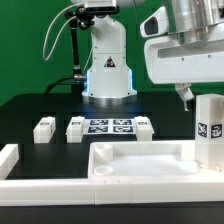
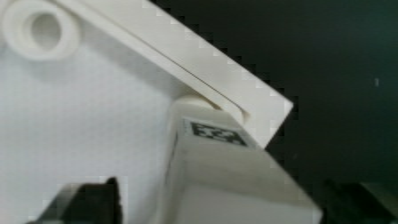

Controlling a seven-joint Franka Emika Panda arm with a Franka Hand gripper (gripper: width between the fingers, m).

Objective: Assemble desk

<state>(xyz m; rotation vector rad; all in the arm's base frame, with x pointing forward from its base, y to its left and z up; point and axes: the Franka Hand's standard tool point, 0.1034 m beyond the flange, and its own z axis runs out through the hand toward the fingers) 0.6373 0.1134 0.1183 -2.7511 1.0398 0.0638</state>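
The white desk top (image 1: pixel 140 165), a tray with a raised rim, lies at the front of the table. One white leg (image 1: pixel 209 130) with a black-and-white tag stands upright on its corner at the exterior view's right. My gripper (image 1: pixel 206 100) is over that leg's upper end, with its fingers on either side and a gap showing, so it is open. In the wrist view the leg (image 2: pixel 228 150) runs between the dark fingertips (image 2: pixel 98 200) down to the corner of the top (image 2: pixel 89 110). Three more legs lie behind the top: two at the left (image 1: pixel 43 128) (image 1: pixel 75 128) and one further right (image 1: pixel 145 127).
The marker board (image 1: pixel 110 127) lies between the loose legs, in front of the robot base (image 1: pixel 107 70). A white border rail (image 1: pixel 10 157) stands at the left and runs along the front edge. A screw hole (image 2: pixel 45 30) shows in the top.
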